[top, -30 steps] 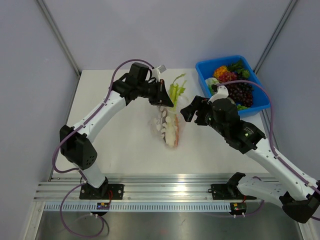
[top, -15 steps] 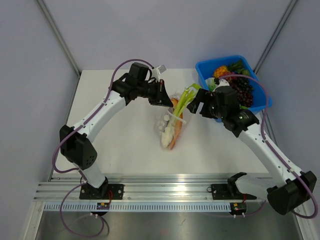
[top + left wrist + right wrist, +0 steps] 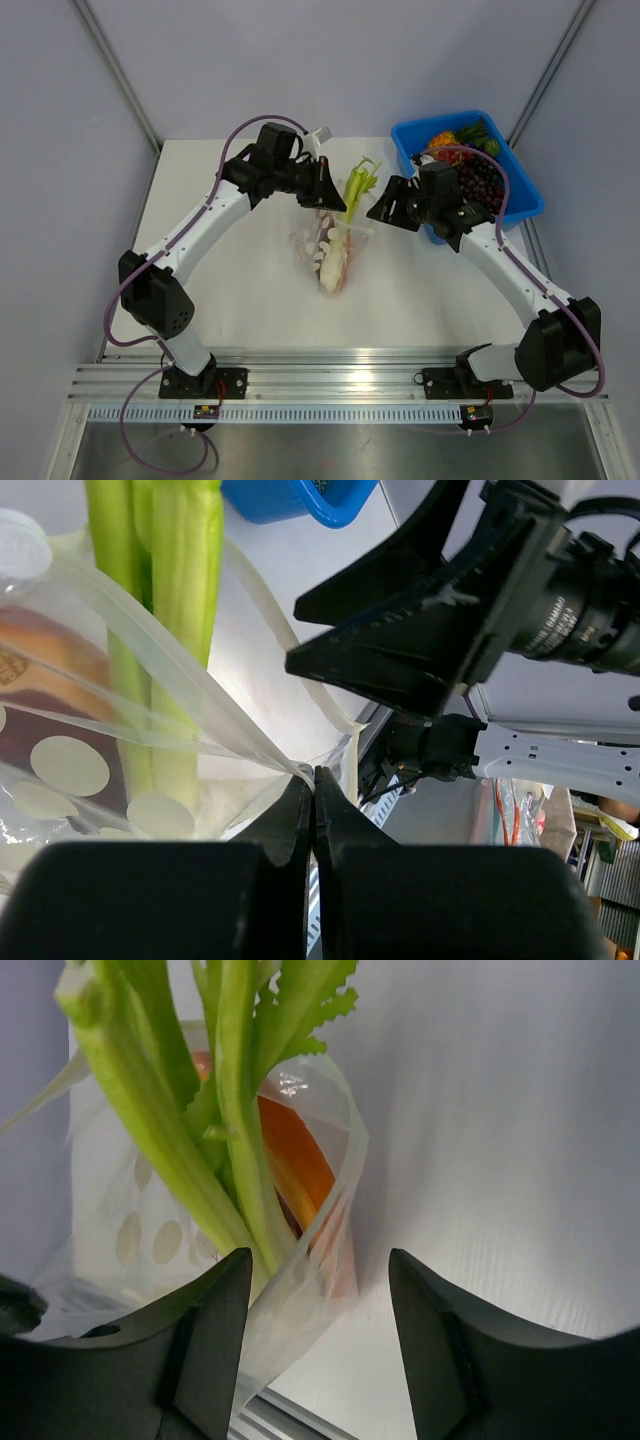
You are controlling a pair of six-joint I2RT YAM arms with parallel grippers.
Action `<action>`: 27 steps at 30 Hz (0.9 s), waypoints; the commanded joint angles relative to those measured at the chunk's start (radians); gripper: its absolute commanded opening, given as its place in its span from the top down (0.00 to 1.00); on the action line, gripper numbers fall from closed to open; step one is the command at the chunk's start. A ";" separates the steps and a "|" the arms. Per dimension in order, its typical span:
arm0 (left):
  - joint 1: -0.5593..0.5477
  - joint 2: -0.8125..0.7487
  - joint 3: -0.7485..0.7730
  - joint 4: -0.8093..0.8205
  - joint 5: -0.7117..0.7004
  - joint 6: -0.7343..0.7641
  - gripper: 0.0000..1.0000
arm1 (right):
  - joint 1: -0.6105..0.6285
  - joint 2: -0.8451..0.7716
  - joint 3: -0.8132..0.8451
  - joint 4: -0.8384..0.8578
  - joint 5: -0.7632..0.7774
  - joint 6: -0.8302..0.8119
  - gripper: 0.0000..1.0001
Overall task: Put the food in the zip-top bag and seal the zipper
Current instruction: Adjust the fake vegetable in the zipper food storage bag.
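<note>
Now the left gripper point(image 3: 312, 785) is pressed together, pinching the zip-top bag point(image 3: 328, 252) by its mouth, mid-table. The right gripper point(image 3: 318, 1270) is spread, empty, just right. The celery point(image 3: 356, 186) pokes out beside the orange piece point(image 3: 296, 1155). Close now and the zipper, hard to make out, likely jams on the leaves.

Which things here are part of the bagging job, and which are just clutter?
Job: bag; celery and orange produce in it; left gripper, shut on bag's edge; right gripper, open.
Lying about: blue bin; grapes in it.
</note>
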 commanded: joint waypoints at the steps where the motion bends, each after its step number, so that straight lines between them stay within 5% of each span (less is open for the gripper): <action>1: 0.002 -0.038 0.057 0.046 0.035 0.016 1.00 | -0.042 0.086 0.038 0.091 -0.077 0.007 0.37; 7: 0.002 -0.055 0.048 0.035 0.032 0.031 1.00 | -0.048 0.191 0.109 0.118 -0.145 -0.016 0.53; 11: 0.005 -0.058 0.051 0.024 0.021 0.039 1.00 | -0.050 0.183 0.124 0.099 -0.142 -0.031 1.00; 21: 0.071 -0.027 0.118 -0.020 -0.021 0.024 1.00 | -0.048 -0.018 0.166 0.006 -0.178 -0.065 1.00; 27: 0.064 0.040 0.082 0.006 -0.084 0.001 1.00 | -0.042 0.039 -0.003 0.081 -0.197 -0.027 1.00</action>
